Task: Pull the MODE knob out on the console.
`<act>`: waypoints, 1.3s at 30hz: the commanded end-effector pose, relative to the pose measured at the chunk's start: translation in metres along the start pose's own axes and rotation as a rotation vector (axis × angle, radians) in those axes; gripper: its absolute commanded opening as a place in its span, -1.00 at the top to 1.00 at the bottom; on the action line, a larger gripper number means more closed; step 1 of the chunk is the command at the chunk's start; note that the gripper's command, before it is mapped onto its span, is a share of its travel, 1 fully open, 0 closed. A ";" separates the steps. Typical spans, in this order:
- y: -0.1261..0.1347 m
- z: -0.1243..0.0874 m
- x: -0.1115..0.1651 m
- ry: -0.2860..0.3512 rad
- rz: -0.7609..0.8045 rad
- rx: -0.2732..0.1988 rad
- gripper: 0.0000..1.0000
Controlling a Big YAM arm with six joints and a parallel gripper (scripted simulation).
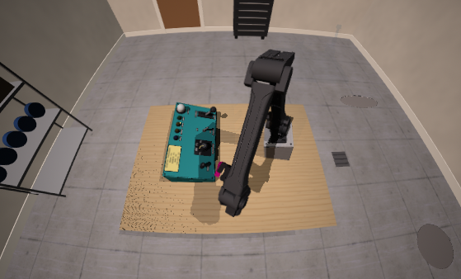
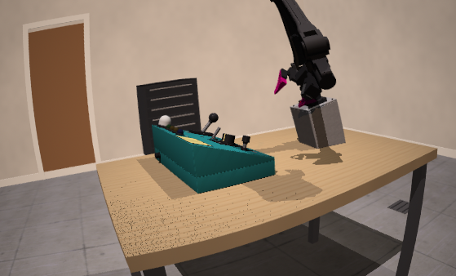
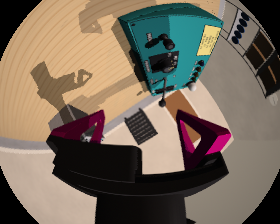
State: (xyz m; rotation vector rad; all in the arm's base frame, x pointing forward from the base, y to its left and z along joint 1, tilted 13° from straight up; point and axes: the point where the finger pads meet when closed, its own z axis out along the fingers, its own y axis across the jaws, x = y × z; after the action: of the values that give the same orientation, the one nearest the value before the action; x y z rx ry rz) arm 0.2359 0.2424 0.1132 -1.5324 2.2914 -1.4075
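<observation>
The teal console (image 1: 190,142) stands on the wooden table, left of the arm's base; it also shows in the side view (image 2: 211,157) and the wrist view (image 3: 167,39). Its sloped top carries a white ball knob (image 1: 181,107), a black ball lever (image 1: 213,110), a column of dark round knobs (image 1: 179,127), a black square block with a knob (image 1: 204,147), a small toggle (image 1: 206,166) and a yellow label. The lettering is too small to tell which knob is MODE. My gripper (image 2: 293,91) hangs high above the table, right of the console, open and empty, its magenta fingers wide apart.
The grey base block (image 2: 317,122) stands at the back right of the table. A black slatted cabinet (image 2: 168,110) stands behind the console, off the table. A shelf with blue bowls (image 1: 11,140) is on the far left. A brown door (image 2: 60,91) is in the wall.
</observation>
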 end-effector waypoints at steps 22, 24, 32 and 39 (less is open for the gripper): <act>-0.048 0.044 0.018 -0.418 0.694 -0.200 -1.00; -0.058 0.058 0.023 -0.512 0.850 -0.247 -1.00; -0.079 0.084 0.033 -0.721 1.190 -0.343 -1.00; -0.088 0.096 0.038 -0.812 1.359 -0.394 -1.00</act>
State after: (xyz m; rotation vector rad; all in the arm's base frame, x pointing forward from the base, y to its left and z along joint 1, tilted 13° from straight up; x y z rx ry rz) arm 0.3176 0.1483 0.1258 -0.2365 2.2200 -0.0447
